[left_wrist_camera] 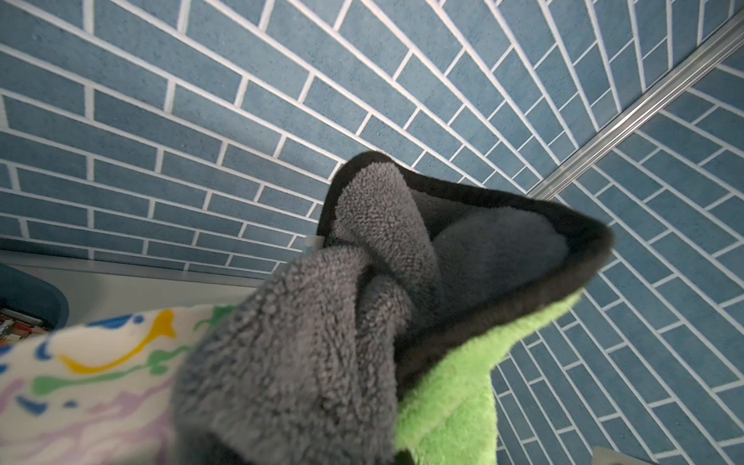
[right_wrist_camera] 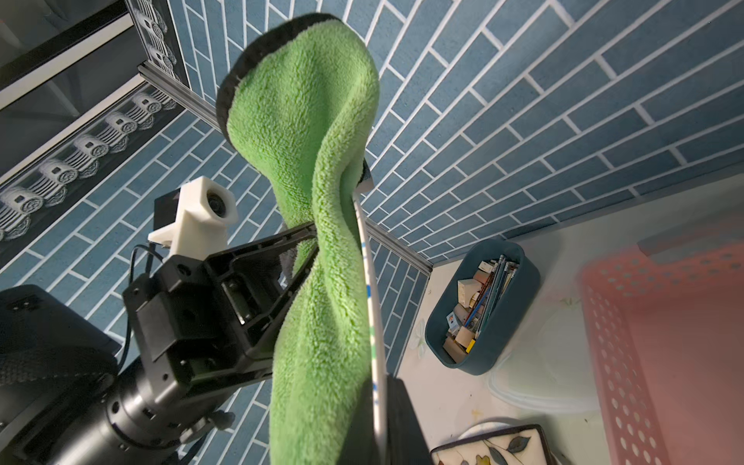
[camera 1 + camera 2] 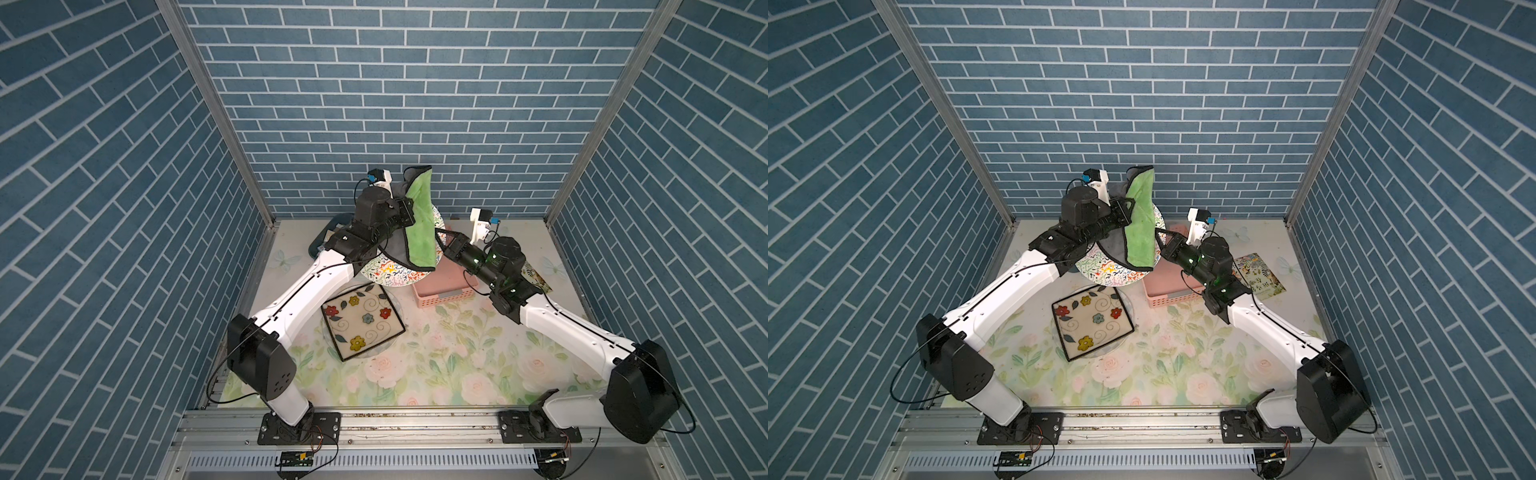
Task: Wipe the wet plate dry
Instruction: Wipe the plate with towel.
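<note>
Above the flowered surface (image 3: 436, 365), we had the left arm (image 3: 307, 286) and right arm (image 3: 557, 320) meeting at the patterned plate (image 3: 386, 274), which stood tilted on edge in mid-air near the pink basket (image 3: 444, 286), the right jaws clamped on its rim. The green-and-grey cloth (image 3: 419, 224) hung against its face, pinched in the left jaws. We judged a good wipe needed firm, overlapping strokes across the whole face, with the right grip steady against the push lest the wet rim slip.
</note>
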Controlling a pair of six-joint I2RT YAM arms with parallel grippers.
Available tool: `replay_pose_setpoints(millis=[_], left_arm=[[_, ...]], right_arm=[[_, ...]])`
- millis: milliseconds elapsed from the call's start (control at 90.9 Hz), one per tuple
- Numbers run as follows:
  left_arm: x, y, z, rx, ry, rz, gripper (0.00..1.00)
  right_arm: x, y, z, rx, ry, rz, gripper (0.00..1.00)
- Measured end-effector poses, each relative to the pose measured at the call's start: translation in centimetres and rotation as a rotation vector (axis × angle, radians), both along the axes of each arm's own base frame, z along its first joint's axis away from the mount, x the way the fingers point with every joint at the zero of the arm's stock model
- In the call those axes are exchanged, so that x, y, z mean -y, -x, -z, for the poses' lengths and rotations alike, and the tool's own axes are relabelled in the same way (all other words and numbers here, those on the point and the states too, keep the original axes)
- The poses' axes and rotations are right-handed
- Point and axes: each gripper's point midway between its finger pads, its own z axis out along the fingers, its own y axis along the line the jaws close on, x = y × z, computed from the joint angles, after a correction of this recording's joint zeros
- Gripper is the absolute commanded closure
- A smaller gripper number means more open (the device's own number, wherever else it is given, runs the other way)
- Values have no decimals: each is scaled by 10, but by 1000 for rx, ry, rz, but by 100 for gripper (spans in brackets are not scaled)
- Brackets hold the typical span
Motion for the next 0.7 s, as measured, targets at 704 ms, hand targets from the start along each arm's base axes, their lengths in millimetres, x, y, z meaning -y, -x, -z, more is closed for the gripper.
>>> replay_pose_setpoints(millis=[704], left_arm=[[-101,1,53,-99,-57,-181,100]], right_arm=[[46,-18,-15,62,37,122,100]])
